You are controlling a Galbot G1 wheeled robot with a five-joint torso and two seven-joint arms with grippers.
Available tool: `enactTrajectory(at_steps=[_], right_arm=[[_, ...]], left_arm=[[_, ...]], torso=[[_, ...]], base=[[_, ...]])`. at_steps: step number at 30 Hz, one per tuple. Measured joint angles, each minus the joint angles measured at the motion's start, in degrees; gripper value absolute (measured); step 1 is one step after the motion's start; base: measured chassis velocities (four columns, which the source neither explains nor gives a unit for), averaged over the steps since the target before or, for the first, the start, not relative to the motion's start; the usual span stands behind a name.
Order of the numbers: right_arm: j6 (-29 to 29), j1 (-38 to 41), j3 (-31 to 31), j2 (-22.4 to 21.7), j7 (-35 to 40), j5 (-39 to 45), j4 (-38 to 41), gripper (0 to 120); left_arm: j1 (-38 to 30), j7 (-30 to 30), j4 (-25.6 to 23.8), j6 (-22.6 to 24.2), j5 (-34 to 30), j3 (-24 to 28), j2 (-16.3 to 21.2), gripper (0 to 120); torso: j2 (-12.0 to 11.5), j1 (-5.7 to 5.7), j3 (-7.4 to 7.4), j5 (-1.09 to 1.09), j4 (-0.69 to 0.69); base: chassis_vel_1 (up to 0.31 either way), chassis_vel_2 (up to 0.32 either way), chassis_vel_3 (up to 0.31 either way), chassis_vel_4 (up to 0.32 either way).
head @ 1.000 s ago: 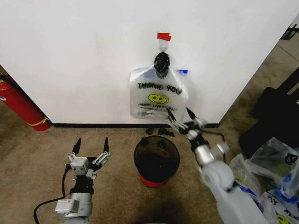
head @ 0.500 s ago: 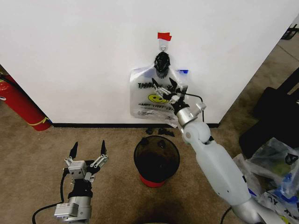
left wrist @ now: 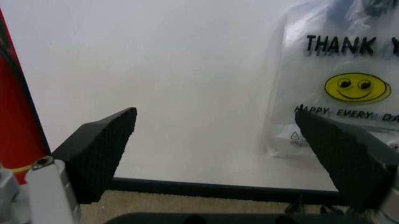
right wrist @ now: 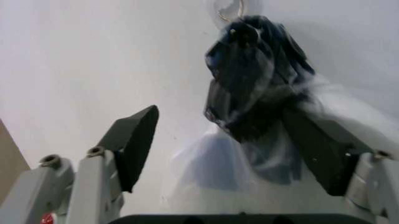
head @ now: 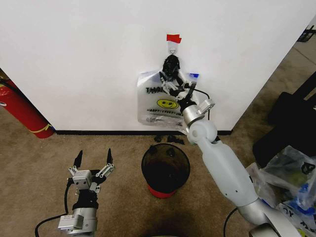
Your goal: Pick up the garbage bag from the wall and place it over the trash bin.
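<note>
Left tool (head: 92,164) parked low at 7 o'clock, fingers spread, idle. Round black wire-mesh trash bin with red base (head: 165,169) sits at 6, rigid and open-topped. Right tool (head: 173,84) at 12, spread around the dark bunched handles, not clamped. Thin see-through white plastic garbage bag (head: 167,101) hangs flat on the white wall (head: 89,59) from a small metal hook (head: 172,48): probably light, limp, slippery. Best grip is the knotted bunch.
</note>
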Motion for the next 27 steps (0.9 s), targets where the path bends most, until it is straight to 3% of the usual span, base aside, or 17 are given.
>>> enactTrajectory(at_steps=[9,15,18,23,27], right_arm=[[-0.39,0.15,0.43,0.20,0.45,-0.12,0.33,61],[-0.87,0.68,0.98,0.16,1.18,0.25,-0.56,36],[-0.98,0.72,1.13,0.11,1.33,0.61,-0.58,30],[-1.13,0.88,1.23,0.01,1.81,1.16,-0.58,5],[-1.13,0.95,1.24,0.17,2.09,1.38,-0.66,0]], left_arm=[[-0.08,-0.03,-0.03,0.16,0.11,0.26,-0.17,100],[0.39,-0.09,-0.68,0.03,0.20,0.03,-0.27,100],[0.43,-0.11,-0.91,0.03,0.20,0.03,-0.33,100],[0.85,-0.14,-1.26,-0.13,0.20,0.06,-0.50,100],[1.00,-0.16,-1.38,-0.23,0.17,0.05,-0.52,100]], torso=[[0.00,0.00,0.00,0.00,0.01],[0.00,0.00,0.00,0.00,0.01],[0.00,0.00,0.00,0.00,0.01],[0.00,0.00,0.00,0.00,0.01],[0.00,0.00,0.00,0.00,0.01]], base=[[0.000,0.000,0.000,0.000],[0.000,0.000,0.000,0.000],[0.000,0.000,0.000,0.000],[0.000,0.000,0.000,0.000],[0.000,0.000,0.000,0.000]])
